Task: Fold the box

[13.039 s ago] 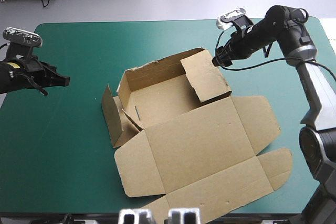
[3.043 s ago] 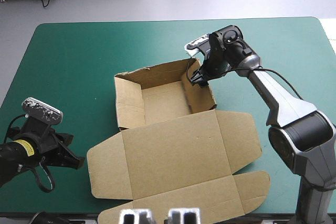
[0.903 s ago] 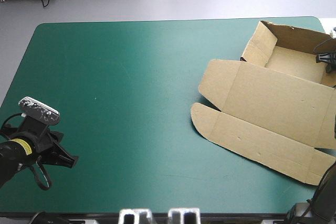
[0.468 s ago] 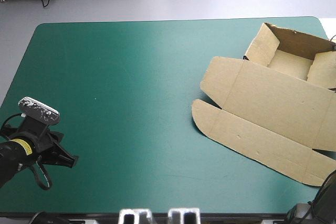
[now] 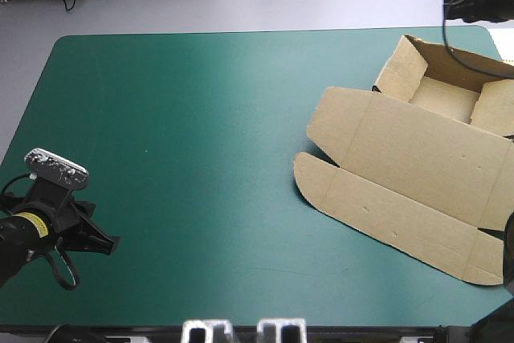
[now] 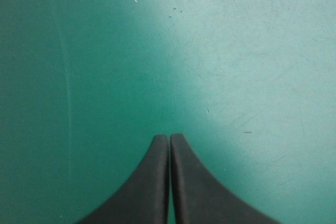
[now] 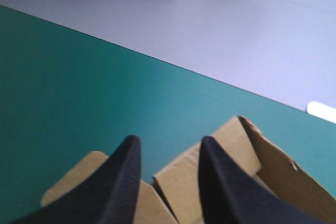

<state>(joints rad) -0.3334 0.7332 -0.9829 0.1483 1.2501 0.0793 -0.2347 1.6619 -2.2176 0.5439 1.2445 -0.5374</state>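
Observation:
The brown box (image 5: 401,158) lies at the table's right side as an open tray (image 5: 440,99) with raised walls at the far right. Its lid (image 5: 377,198) lies flat toward the near edge. My right gripper (image 5: 450,2) hangs open above the table's far right corner, over the tray's far wall and apart from it. In the right wrist view the right gripper (image 7: 169,142) holds nothing, and the box (image 7: 270,169) lies below and ahead. My left gripper (image 5: 109,242) rests shut at the near left, far from the box. The left wrist view has the left gripper (image 6: 169,138) over bare cover.
The teal-green cover (image 5: 201,118) lies bare across the left and middle of the table. The box's right part runs past the table's right edge. Beyond the far edge (image 7: 157,59) is grey floor.
Long before, the box stood mid-table; it was carried to the right side. Since just before, the box has stayed put and my right gripper has risen into sight above the far right corner.

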